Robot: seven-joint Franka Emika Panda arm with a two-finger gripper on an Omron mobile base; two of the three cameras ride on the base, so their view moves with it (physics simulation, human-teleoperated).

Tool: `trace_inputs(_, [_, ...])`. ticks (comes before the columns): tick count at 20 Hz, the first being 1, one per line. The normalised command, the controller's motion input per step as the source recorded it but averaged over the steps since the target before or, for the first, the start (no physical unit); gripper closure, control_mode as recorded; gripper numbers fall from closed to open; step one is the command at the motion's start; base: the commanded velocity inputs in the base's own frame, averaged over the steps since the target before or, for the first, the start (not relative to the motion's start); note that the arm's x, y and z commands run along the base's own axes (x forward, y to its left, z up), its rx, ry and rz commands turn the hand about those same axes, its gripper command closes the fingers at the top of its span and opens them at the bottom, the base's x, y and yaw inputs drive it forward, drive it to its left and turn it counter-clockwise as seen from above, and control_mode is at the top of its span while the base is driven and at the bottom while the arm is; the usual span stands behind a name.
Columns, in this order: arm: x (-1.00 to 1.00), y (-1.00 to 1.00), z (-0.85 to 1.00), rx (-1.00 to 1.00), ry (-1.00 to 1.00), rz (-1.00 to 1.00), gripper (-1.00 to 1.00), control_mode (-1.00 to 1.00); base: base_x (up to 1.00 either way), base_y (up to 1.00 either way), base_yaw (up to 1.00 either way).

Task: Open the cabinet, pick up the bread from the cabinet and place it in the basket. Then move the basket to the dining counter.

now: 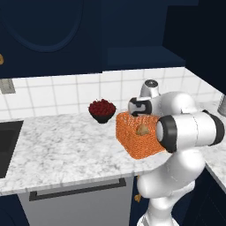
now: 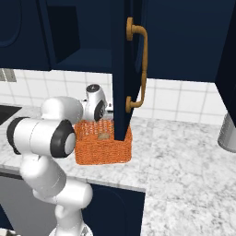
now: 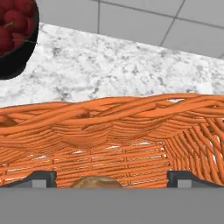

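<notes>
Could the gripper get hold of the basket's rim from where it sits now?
Probably yes. The gripper hangs open above the basket, well clear of the bread, with the far rim right ahead and nothing between.

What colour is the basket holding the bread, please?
Bright orange woven mesh; the basket shows best in the hand view.

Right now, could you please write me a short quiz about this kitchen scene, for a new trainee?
1. True or false: the bread lies inside the basket.
2. What stands just behind the basket on the worktop? A) bowl of berries B) kettle C) plate
3. Fill in: the cabinet door stands ____.

Key: 1 true; 2 A; 3 open.
</notes>
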Motion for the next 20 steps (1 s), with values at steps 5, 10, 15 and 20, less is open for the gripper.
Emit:
trace_inputs(5, [-0.76, 0.00, 0.38, 0.01, -0.08, -0.05, -1.00, -1.00, 0.00, 0.00, 0.00])
trace_inputs(10, [-0.29, 0.02, 0.86, 0.00, 0.02, -0.25, -1.00, -1.00, 0.00, 0.00, 0.00])
trace_inputs(15, [-0.38, 0.03, 0.22, 0.08, 0.05, -0.52, -1.00, -1.00, 0.00, 0.00, 0.00])
trace_inputs(20, [-0.38, 0.00, 0.00, 0.26, 0.01, -0.56, -1.00, -1.00, 0.00, 0.00, 0.00])
